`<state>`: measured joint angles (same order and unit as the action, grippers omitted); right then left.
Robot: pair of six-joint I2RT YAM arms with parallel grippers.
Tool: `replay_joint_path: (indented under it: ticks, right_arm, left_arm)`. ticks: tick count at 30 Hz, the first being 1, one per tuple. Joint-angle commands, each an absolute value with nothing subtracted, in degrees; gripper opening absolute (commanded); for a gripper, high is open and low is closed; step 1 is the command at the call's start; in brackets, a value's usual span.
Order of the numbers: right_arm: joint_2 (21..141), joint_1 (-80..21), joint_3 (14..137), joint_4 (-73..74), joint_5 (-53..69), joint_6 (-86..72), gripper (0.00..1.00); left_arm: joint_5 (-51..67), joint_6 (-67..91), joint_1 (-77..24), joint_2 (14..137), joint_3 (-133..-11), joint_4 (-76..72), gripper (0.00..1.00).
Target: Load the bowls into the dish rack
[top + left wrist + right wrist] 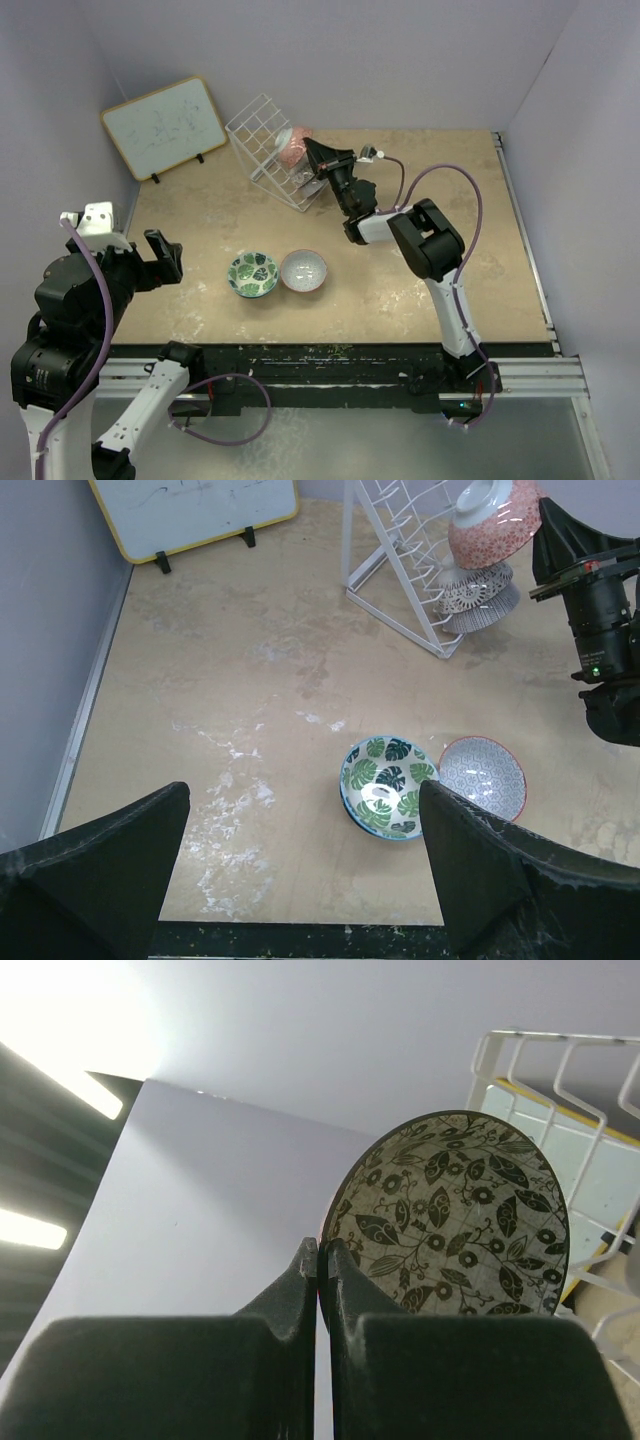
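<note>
While the right claw (pixel 322 1252) pinches a bowl (pixel 450 1225) at the dish rack (pixel 265 140), left claw (pixel 164 257) gapes

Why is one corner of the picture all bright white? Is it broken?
Not broken: in the right wrist view, an overhead light washes out the top-left corner, while the floral bowl looks sharp. The top external view is evenly lit; the left wrist view shows no glare.

Glossy glazed leaf-pattern bowl (pixel 388 787); white wire dish rack (pixel 265 135) (smooth coating); matt stone-look table (pixel 200 200).
</note>
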<state>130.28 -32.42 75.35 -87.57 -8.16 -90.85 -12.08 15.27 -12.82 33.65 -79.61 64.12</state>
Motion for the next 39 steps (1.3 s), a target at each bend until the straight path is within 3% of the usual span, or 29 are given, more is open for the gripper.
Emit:
replay_joint_path:
  ticks: [1,33,35,39]
  right_arm:
    - [131.04,-32.16,79.75,-100.89,-10.64,-94.37,0.0]
    - [140.64,-29.69,85.08,-96.79,-6.49,-98.86,0.0]
    - [139.74,-29.71,84.16,-95.29,-6.86,-98.39,0.07]
    - [135.8,-29.71,79.9,-92.74,-7.64,-97.09,0.33]
  left_arm:
    - [-12.63,14.0,-12.66,32.96,-80.21,63.44,0.99]
    - [-12.74,14.06,-12.61,33.18,-83.02,64.78,0.99]
    - [-12.74,14.14,-12.63,33.37,-83.15,64.77,0.99]
    - [-12.76,14.48,-12.66,33.45,-83.45,64.71,0.99]
